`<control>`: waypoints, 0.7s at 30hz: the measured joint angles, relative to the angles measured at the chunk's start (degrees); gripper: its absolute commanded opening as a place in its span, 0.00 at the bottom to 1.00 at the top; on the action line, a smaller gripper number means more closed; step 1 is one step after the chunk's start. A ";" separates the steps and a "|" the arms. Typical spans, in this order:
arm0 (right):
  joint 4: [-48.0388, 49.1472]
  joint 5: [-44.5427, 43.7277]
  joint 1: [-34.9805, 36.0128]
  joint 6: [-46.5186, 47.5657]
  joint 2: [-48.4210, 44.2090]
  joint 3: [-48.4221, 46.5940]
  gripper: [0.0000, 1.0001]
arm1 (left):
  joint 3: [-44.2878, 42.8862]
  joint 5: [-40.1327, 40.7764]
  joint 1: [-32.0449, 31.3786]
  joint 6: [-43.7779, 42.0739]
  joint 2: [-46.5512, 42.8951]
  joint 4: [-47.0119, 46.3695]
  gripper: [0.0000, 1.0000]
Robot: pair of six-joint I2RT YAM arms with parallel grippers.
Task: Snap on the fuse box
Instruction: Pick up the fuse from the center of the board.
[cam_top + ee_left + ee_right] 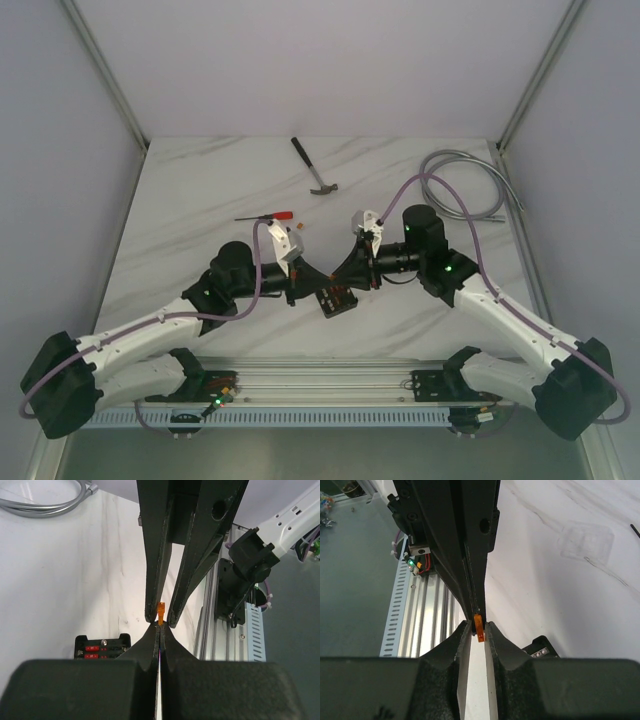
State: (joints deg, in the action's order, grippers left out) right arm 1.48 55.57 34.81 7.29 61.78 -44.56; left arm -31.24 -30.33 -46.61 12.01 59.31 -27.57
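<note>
The fuse box (338, 300) is a small black box lying on the white table below the two fingertips. Its red fuses show in the left wrist view (102, 646), and one corner shows in the right wrist view (540, 647). My left gripper (314, 284) (161, 627) is shut on a tiny orange fuse (161, 614) that sticks out past its tips. My right gripper (350, 278) (478, 625) faces it tip to tip. Its jaws stand a little apart around the free end of the orange fuse (479, 627), above the table.
A hammer (315, 168) and a red-handled screwdriver (268, 217) lie farther back. A grey hose (470, 185) coils at the back right. A clear plastic piece (585, 542) lies flat on the table. The aluminium rail (320, 380) runs along the near edge.
</note>
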 measured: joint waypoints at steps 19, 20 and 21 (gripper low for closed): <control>-1.66 1.49 -0.33 1.53 0.00 0.00 0.00 | -0.02 -2.08 0.15 0.13 0.90 0.15 0.00; -1.66 1.53 -0.33 1.55 0.00 0.00 0.00 | -0.02 -2.08 0.15 0.13 0.92 0.17 0.00; -1.68 1.57 -0.33 1.57 0.00 0.00 0.00 | -0.02 -2.08 0.15 0.13 0.92 0.17 0.00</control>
State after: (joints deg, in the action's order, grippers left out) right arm -0.21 57.14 34.48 8.86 61.78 -44.56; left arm -31.27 -32.40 -46.46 12.14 60.23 -27.40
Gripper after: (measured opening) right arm 0.142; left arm 0.012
